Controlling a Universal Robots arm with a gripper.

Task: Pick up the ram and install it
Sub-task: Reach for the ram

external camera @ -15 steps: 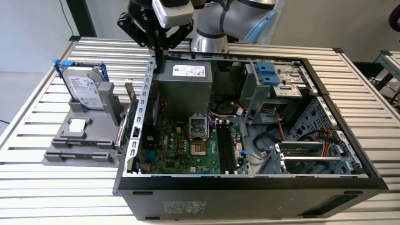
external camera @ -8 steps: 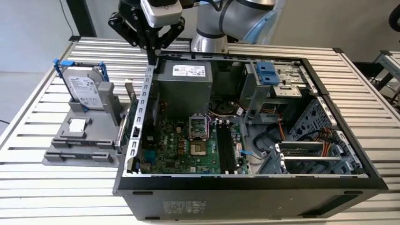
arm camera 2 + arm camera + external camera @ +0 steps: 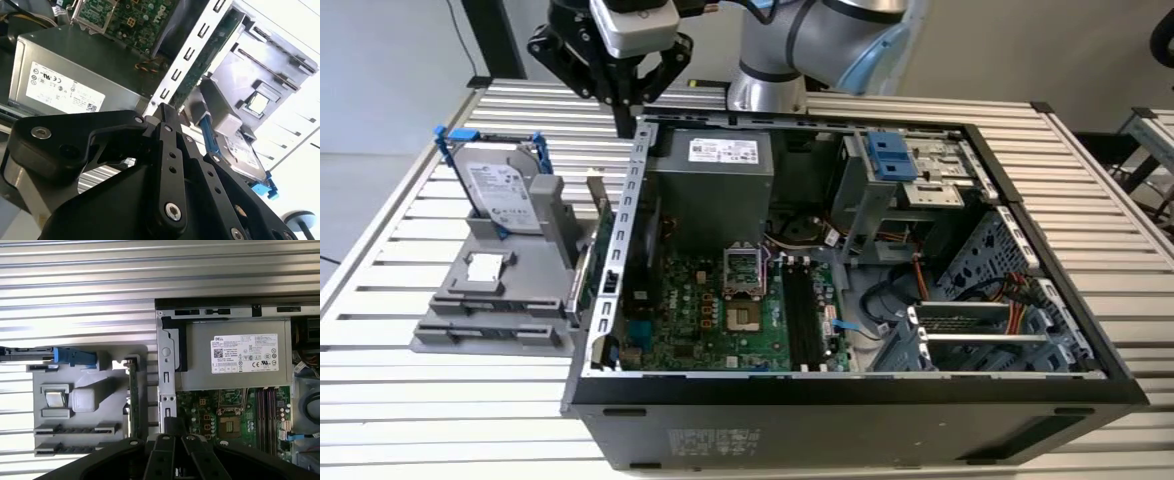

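Gripper (image 3: 628,122) hung vertical over corner of case (image 3: 881,400) | claw seemingly closed, empty | ram (image 3: 133,396) stood edgewise in grey fixture (image 3: 100,415)

The black metal fingers (image 3: 630,110) hang above a corner of the open black-and-grey metal computer case (image 3: 854,385) on the silver slatted table (image 3: 427,420). Inside, below them, sits the grey box-shaped power supply (image 3: 714,195) — the green motherboard (image 3: 694,310) beyond it. Outside the case wall a grey plastic holder (image 3: 520,295) carries an expansion card, a thin dark-green circuit board, on edge nearest the fingers, the ram in two long slots, and the silver blue-framed hard drive (image 3: 496,190) farther out.
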